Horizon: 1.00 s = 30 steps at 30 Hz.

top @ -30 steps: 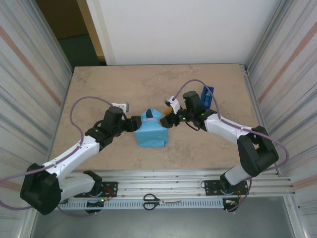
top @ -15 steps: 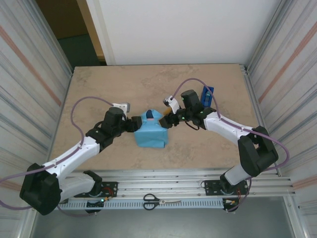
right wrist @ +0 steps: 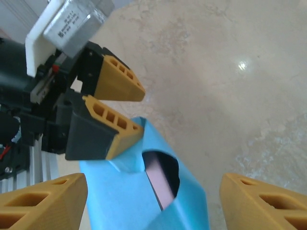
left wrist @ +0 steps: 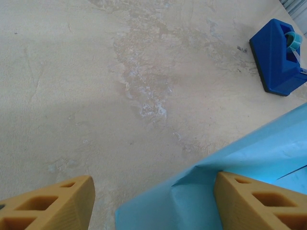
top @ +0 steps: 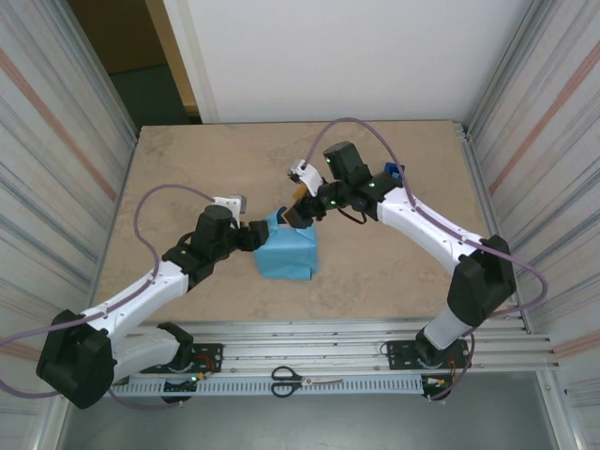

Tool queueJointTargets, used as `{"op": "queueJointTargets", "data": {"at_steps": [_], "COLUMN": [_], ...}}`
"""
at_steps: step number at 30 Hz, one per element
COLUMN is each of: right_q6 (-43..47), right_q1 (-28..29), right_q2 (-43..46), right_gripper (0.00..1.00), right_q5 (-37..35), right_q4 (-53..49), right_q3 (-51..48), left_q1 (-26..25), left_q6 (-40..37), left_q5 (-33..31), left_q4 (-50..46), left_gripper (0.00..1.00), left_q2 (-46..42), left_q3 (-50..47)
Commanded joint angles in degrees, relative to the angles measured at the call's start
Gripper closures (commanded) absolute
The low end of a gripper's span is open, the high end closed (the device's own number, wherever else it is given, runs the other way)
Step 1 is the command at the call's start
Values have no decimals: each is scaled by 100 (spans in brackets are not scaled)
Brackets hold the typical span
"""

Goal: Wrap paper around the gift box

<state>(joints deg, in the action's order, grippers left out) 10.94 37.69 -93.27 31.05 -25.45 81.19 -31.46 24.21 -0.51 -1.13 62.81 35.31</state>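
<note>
The paper (top: pixel 286 251), sky-blue side out, is folded around the gift box at the table's middle. Through a gap in the folds a strip of the pink gift box (right wrist: pixel 160 184) shows. My left gripper (top: pixel 261 232) is open at the parcel's far-left corner. One of its fingers (right wrist: pixel 111 133) presses on the paper's top fold and the other (right wrist: pixel 117 81) hangs over bare table. In the left wrist view the paper (left wrist: pixel 230 191) lies under the right finger (left wrist: pixel 259 201). My right gripper (top: pixel 298 211) hovers open above the parcel's far edge, holding nothing.
A dark-blue tape dispenser (left wrist: pixel 280 57) stands on the table beyond the parcel, to the right, partly behind my right arm (top: pixel 412 211). Scissors (top: pixel 305 380) lie on the rail in front of the arm bases. Corrugated walls close in both sides.
My right gripper has left the parcel's right side, risen and swung left over its far edge, with its jaws wider. The left gripper has stayed at the corner.
</note>
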Motion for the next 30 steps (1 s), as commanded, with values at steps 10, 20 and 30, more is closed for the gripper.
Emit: {"op": "queueJointTargets", "data": {"at_steps": [10, 20, 30], "right_q6": [1034, 1753, 1907], "right_q1": [407, 453, 450], "right_q2": [-1828, -2773, -2982], "right_gripper": [36, 55, 72], "right_q5": [-504, -234, -252], "right_q4": [-2416, -4044, -4260], "right_q3": [2430, 4031, 4417], "left_q1": [-51, -53, -53], "left_q6": [-23, -33, -33], "left_q5": [192, 195, 210], "left_q4": [-411, -388, -380], "left_gripper": [34, 34, 35], "left_q2": [85, 108, 131], "left_q3": [-204, -200, -182]}}
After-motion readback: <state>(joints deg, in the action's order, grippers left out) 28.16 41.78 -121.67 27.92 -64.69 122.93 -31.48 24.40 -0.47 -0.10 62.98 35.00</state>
